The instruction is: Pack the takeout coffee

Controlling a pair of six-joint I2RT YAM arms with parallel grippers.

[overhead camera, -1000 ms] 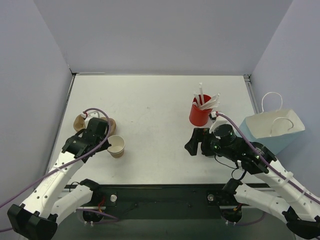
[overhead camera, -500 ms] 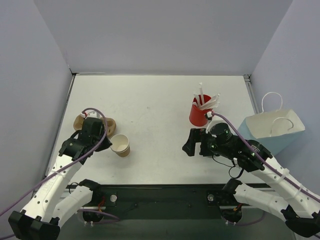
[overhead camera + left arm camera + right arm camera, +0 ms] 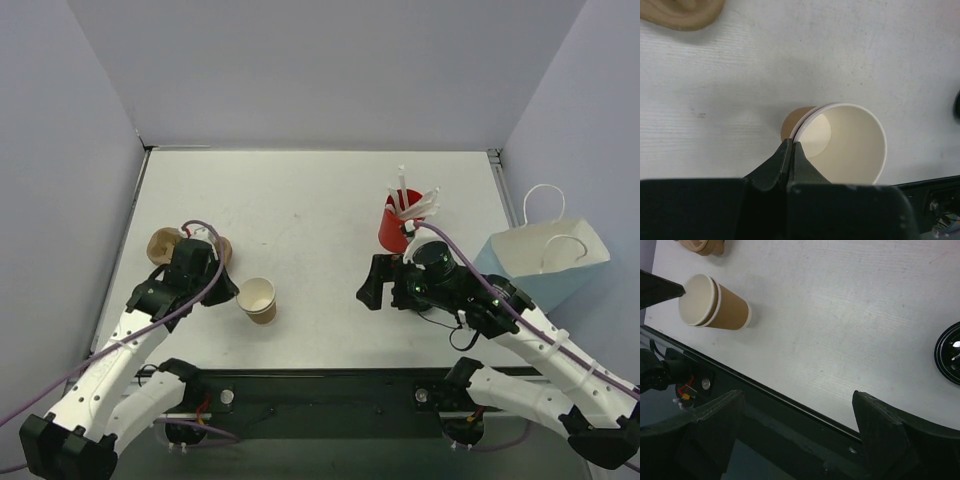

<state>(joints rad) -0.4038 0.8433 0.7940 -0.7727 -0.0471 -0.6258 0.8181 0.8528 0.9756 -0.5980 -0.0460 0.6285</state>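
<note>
Blue bag [image 3: 545, 262] is stood at the right edge of the bench [image 3: 320, 190], mouth up, ready for loading. The tan cup [image 3: 258, 300], near left of centre, is held tilted, its rim pinched by the left fingers [image 3: 782, 161], seemingly for carrying rightward. The path is crossed by the right arm [image 3: 520, 320], the right fingers [image 3: 715, 415] spread and empty. The red cup [image 3: 400, 232] and a black lid [image 3: 951, 354] are set nearby.
</note>
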